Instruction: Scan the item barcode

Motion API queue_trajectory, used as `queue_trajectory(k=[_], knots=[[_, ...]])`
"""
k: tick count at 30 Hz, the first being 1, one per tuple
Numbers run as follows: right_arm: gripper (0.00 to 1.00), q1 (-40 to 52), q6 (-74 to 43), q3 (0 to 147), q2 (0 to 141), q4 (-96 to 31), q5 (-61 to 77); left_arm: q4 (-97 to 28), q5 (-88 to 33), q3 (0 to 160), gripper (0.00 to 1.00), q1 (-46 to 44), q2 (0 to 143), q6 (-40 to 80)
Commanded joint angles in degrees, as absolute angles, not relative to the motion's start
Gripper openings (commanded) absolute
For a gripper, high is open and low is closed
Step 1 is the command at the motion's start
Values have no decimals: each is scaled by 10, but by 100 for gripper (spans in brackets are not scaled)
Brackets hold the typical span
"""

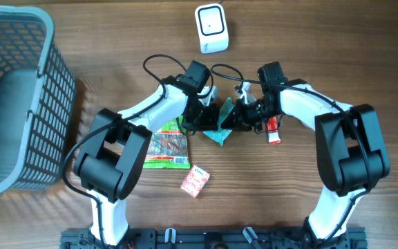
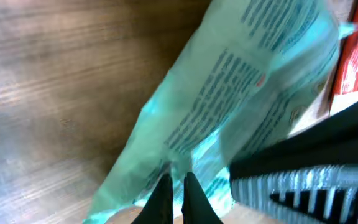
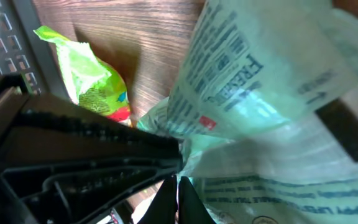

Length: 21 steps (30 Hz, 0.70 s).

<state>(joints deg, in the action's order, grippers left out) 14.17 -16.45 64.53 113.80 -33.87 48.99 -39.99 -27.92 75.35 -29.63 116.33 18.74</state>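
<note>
On the worktop [image 1: 337,55], below the white scanner [image 1: 211,28]: teal packet [image 1: 221,131], lifted between both arms. Left tool [image 2: 176,190] and right tool [image 3: 174,196] each clamped on its film. Handling note: draw the film flat, locate the barcode (not clearly made out), then face it to the scanner.

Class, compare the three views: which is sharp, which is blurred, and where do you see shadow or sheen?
Overhead: sharp, evenly lit, soft shadow beside the basket. Left wrist: the teal packet is blurred, its print smeared. Right wrist: its larger print is nearly readable, a pale sheen crosses it, and the dark hardware in front is unfocused.
</note>
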Motion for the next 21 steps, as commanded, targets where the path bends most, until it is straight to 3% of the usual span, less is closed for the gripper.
queue_trajectory(k=[1,7,21], knots=[[7,137,-147,649,1123,-340,524,-423,-306,764,4,-310,1147,197],[10,120,-141,662,1112,-345,536,-411,-338,764,4,-341,1147,199],[7,147,-90,661,1112,-425,505,-399,-332,763,4,-276,1105,197]])
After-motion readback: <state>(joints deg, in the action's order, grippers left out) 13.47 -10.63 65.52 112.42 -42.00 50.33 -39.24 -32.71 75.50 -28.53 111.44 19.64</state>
